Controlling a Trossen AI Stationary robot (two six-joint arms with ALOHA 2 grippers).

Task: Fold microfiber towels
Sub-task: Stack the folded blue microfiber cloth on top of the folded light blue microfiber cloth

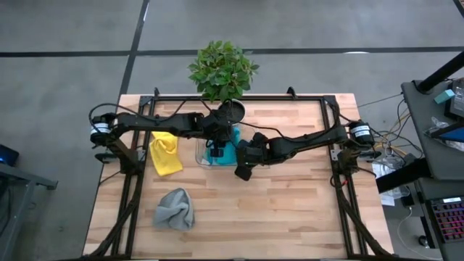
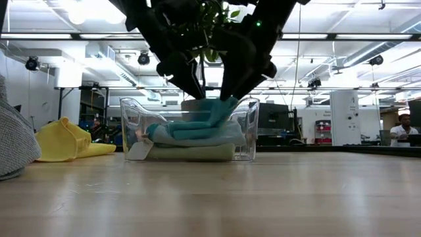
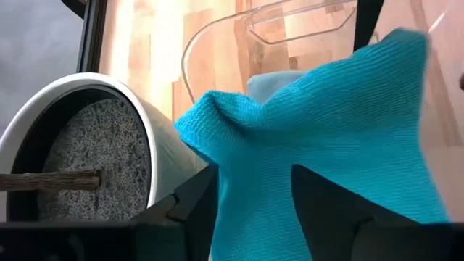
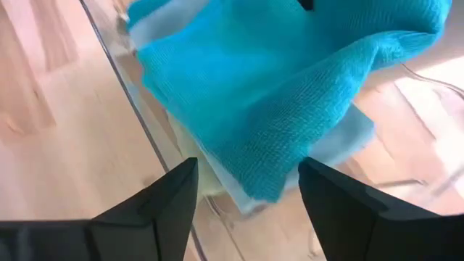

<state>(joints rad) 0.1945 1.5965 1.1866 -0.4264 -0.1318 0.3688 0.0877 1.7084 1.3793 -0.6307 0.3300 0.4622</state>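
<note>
Over the clear plastic tray [image 1: 201, 154] at the middle of the table [image 1: 290, 210], both arms are crowded in together. The left gripper [image 3: 254, 206] hangs above the tray with its fingers [image 3: 199, 199] parted, and the teal towel [image 3: 326, 138] drapes between them, loose rather than pinched. Just beyond that gripper, the teal cloth rises in a crumpled peak; beside it sits the white plant pot [image 3: 156, 163] with its gravel top. The right gripper [image 4: 246, 192] comes in from the other side, fingers [image 4: 177, 188] spread wide as well, the teal towel bunched just ahead of them and not touching either finger. Under the teal one, right in front of this gripper, a light blue towel [image 4: 348, 141] lies flat inside the tray's wall.

From table height the stack reads clearly: teal on top, light blue beneath, and a pale sage green towel [image 2: 191, 153] at the bottom, all inside the tray. Well off to the left gripper's outer side, the yellow towel [image 1: 166, 153] lies rumpled on the wood. Nearer the table's front edge, away from both grippers, the grey towel [image 1: 175, 209] sits in a loose heap. The leafy plant [image 1: 222, 69] stands behind the tray.
</note>
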